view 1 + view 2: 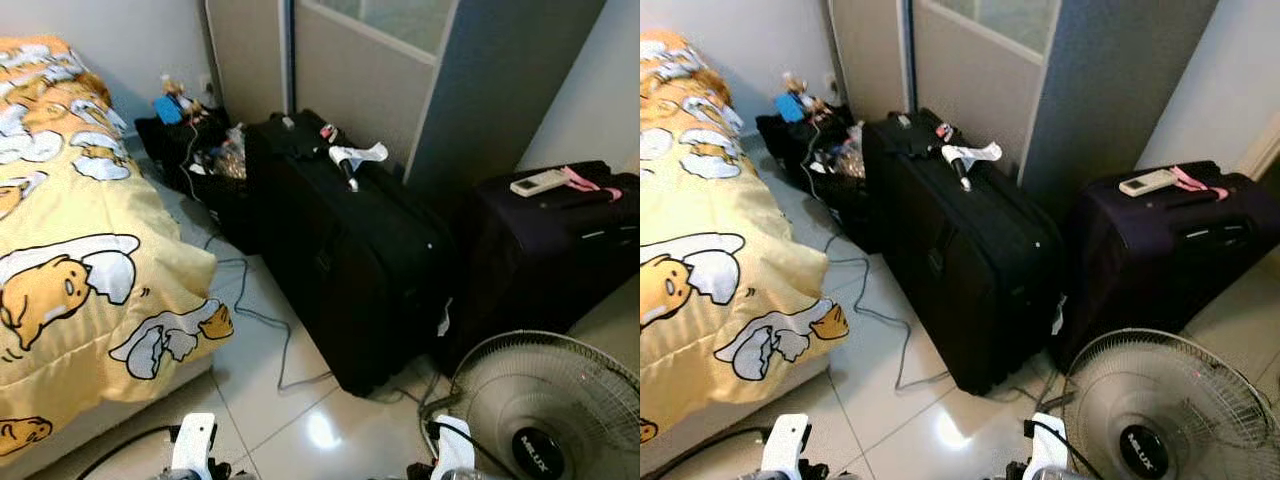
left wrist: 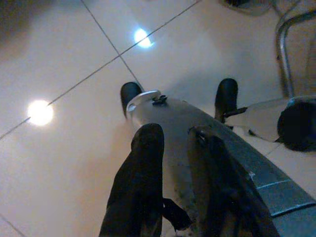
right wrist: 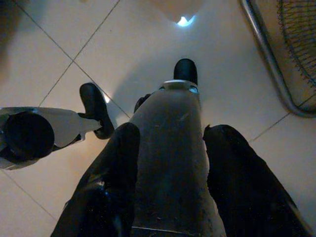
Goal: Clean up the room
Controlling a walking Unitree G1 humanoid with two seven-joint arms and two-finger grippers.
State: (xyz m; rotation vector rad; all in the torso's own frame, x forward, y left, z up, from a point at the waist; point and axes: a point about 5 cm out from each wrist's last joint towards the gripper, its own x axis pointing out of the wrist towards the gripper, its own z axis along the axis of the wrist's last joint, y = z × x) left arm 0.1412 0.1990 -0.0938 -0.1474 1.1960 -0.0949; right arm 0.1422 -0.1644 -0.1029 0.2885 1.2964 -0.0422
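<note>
A large black suitcase (image 1: 345,250) stands on the tiled floor, with a white crumpled tag (image 1: 360,154) and a black handle on top. A purple suitcase (image 1: 555,245) at the right carries a white remote (image 1: 540,182) and a pink strap (image 1: 585,181). Small cluttered items fill an open black bag (image 1: 195,150) by the wall. Both arms hang low beside my legs. My left gripper (image 2: 177,136) and my right gripper (image 3: 173,133) are open and hold nothing, pointing down at the floor.
A bed with a yellow cartoon quilt (image 1: 70,240) takes up the left. A standing fan (image 1: 545,410) lies at the lower right. A grey cable (image 1: 255,310) trails across the glossy floor between bed and black suitcase. A sliding door (image 1: 370,60) stands behind.
</note>
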